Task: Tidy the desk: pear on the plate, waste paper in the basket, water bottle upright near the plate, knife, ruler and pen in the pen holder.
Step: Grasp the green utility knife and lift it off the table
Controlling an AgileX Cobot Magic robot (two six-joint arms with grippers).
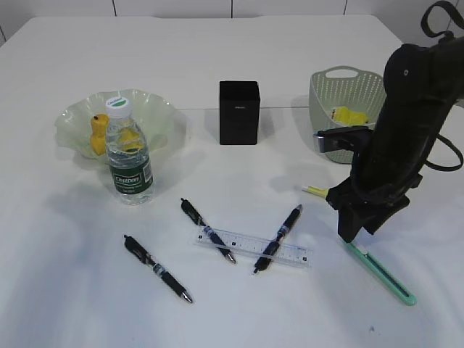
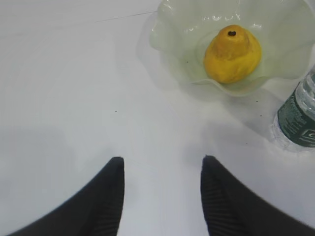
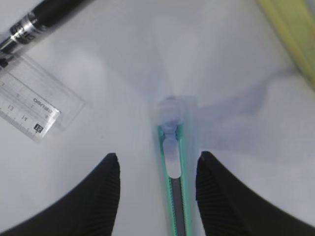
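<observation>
Hovering low over the white worktop [image 1: 217, 43], the right gripper [image 3: 157, 162] stands spread astride a green utility knife [image 3: 173, 182]. The left gripper [image 2: 162, 164] is spread too, near the plate [image 2: 275, 29] holding the pear [image 2: 232, 54].

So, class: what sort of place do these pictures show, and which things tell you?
Probably a staged desk: a plain white tabletop with pens, a clear ruler and a black pen holder.

Desk count
3 pens [image 1: 157, 268], 1 ruler [image 1: 253, 247], 2 knives [image 1: 380, 272], 1 water bottle [image 1: 128, 151], 1 pear [image 1: 98, 133], 1 plate [image 1: 72, 119], 1 basket [image 1: 348, 90], 1 pen holder [image 1: 239, 112].
</observation>
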